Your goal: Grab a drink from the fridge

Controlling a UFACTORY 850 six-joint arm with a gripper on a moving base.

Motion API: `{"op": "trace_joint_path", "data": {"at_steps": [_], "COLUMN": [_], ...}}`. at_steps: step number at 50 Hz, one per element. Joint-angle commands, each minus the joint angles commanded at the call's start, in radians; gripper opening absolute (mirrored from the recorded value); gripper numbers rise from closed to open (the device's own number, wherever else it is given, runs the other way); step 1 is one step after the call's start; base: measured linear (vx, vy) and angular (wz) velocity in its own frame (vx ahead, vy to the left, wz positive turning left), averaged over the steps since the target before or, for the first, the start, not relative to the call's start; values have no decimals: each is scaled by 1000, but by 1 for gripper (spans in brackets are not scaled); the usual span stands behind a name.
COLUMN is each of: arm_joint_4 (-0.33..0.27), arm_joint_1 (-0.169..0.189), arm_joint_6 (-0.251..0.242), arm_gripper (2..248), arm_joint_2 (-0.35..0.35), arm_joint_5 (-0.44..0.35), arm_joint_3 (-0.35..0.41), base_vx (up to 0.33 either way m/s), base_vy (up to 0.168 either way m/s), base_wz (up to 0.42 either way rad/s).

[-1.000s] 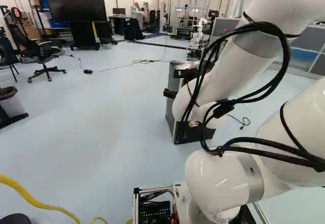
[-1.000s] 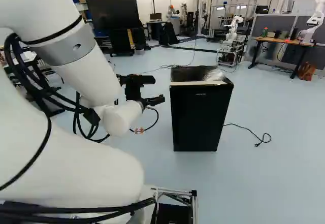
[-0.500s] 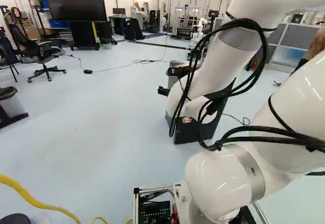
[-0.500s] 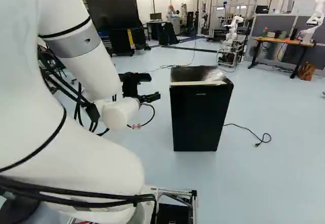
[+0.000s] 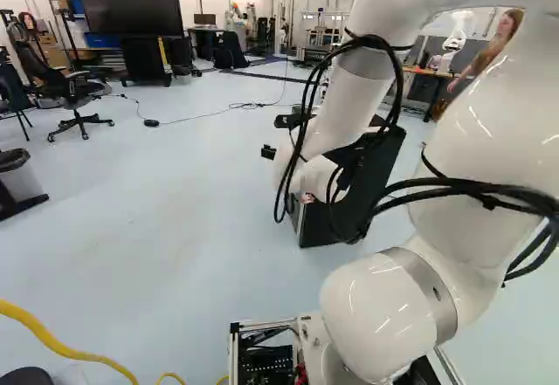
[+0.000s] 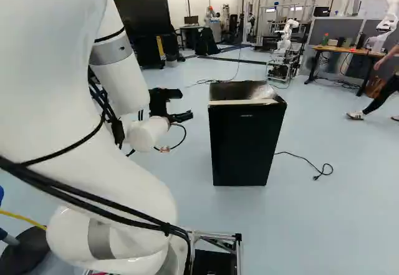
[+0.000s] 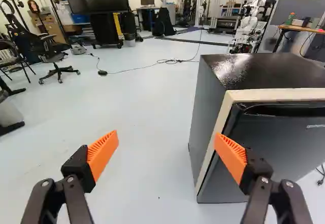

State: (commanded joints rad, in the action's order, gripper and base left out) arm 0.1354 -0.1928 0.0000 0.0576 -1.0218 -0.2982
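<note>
Plainly, the gripper (image 7: 166, 134) is released, spread wide with nothing in its grasp. The fridge (image 7: 210, 99) stands upright ahead of it and to its right, well apart from the arm's base, its door (image 7: 284, 145) closed. The drink is out of sight. Reaching that door likely calls for a move to the right first.

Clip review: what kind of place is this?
Probably a robotics lab or workshop: another robot stands at the back, a large screen nearby, and cables trail over the open floor.
</note>
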Motion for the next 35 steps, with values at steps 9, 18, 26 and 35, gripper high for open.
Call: {"op": "trace_joint_path", "data": {"at_steps": [9,18,26,35], "arm_joint_4": [26,52,84,127], "arm_joint_1": [-23,-44,-55,-57], "arm_joint_6": [0,0,0,0], "arm_gripper": [247,247,247,247], "arm_joint_2": [66,131,183,219], "arm_joint_5": [-9,-16,-33,-56], "arm_joint_3": [-46,-93,-130,-145], "base_vx": [0,0,0,0], "base_vy": [0,0,0,0], "base_wz": [0,0,0,0]}}
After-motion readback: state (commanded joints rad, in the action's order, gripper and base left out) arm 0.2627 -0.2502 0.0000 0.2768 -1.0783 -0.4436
